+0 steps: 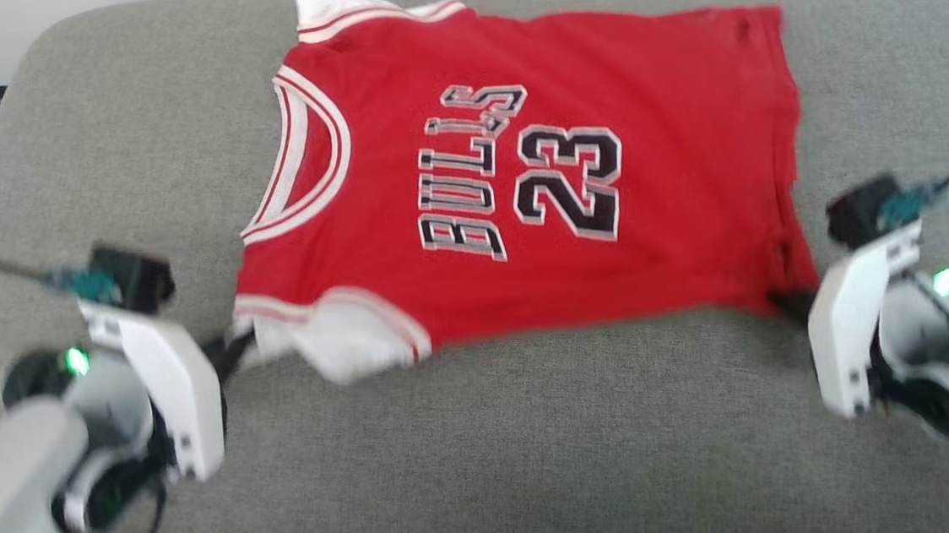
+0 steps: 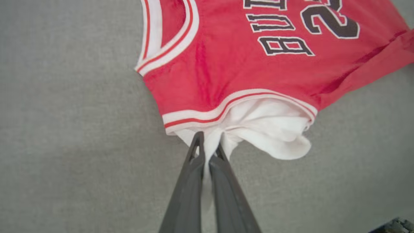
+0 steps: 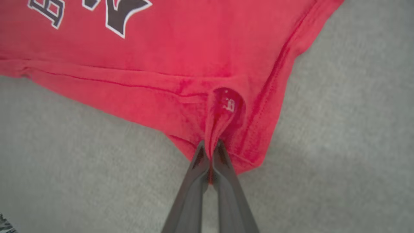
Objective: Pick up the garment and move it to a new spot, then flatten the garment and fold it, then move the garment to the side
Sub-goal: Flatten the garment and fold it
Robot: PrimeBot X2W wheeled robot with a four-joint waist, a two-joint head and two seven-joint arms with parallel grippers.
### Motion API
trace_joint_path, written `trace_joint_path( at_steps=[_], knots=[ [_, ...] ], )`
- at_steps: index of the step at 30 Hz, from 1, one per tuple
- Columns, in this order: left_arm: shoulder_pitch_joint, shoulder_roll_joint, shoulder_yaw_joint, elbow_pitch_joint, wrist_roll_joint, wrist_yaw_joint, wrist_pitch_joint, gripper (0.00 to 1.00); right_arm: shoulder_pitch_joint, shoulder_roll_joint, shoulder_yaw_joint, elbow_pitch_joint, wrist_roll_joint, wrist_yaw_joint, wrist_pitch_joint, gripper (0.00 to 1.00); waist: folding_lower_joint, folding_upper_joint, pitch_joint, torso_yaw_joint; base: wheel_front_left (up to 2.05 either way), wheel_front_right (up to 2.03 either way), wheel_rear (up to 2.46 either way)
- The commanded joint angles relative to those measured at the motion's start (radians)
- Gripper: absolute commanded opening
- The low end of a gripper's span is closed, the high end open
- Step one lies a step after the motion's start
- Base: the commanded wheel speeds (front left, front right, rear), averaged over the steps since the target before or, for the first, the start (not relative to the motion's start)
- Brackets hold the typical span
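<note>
The left gripper [image 2: 208, 144] is pinched tight on a wad of the white sleeve [image 2: 271, 129]. The right gripper [image 3: 209, 145] is clamped the same way on a pucker of red cloth at the hem corner [image 3: 255, 152]. Between them the garment [image 1: 666, 116] lies spread print-up on the grey cushion [image 1: 490, 468], neck to the robot's left and hem to its right, with its near edge strung between the two grips.

It looks like the carrying or flattening pull. To do it well, I'd say both arms should travel together at one pace, so the near edge stays taut without twisting. The left pinch holds only bunched sleeve, so a hard tug there may drag the sleeve out rather than move the body. The cloth should go down low and gently, and the crumpled sleeve will want smoothing before any fold.
</note>
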Motion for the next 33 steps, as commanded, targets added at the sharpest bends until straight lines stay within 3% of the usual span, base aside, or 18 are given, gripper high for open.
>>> trace_joint_path(
  at_steps=[1, 9, 18, 24, 33],
  knots=[
    [0.035, 0.018, 0.003, -0.03, -0.023, 0.025, 0.004, 0.0, 0.038, -0.008, -0.006, -0.037, 0.019, 0.0, 0.03, 0.0, 0.0, -0.0001, 0.0, -0.003, 0.0, 0.0, 0.0],
    [0.224, 0.128, -0.008, -0.258, -0.114, 0.176, 0.043, 0.0, 0.26, -0.044, -0.074, -0.264, 0.079, 0.0, 0.238, 0.0, 0.0, -0.0001, 0.005, -0.012, 0.0, 0.0, 0.0],
    [0.327, 0.211, -0.039, -0.401, -0.17, 0.277, 0.107, 0.0, 0.399, -0.057, -0.134, -0.403, 0.099, 0.0, 0.37, 0.0, 0.0, -0.0001, 0.018, -0.018, 0.0, 0.0, 0.0],
    [0.31, 0.245, -0.02, -0.456, -0.159, 0.296, 0.101, 0.0, 0.428, -0.026, -0.183, -0.463, 0.097, 0.0, 0.369, 0.0, 0.0, -0.0001, 0.029, -0.018, 0.0, 0.0, 0.0],
    [0.135, 0.296, 0.056, -0.493, -0.035, 0.257, 0.092, 0.0, 0.344, 0.032, -0.262, -0.549, 0.044, 0.0, 0.357, 0.0, 0.0, -0.0001, 0.054, -0.035, 0.0, 0.0, 0.0]
  ],
)
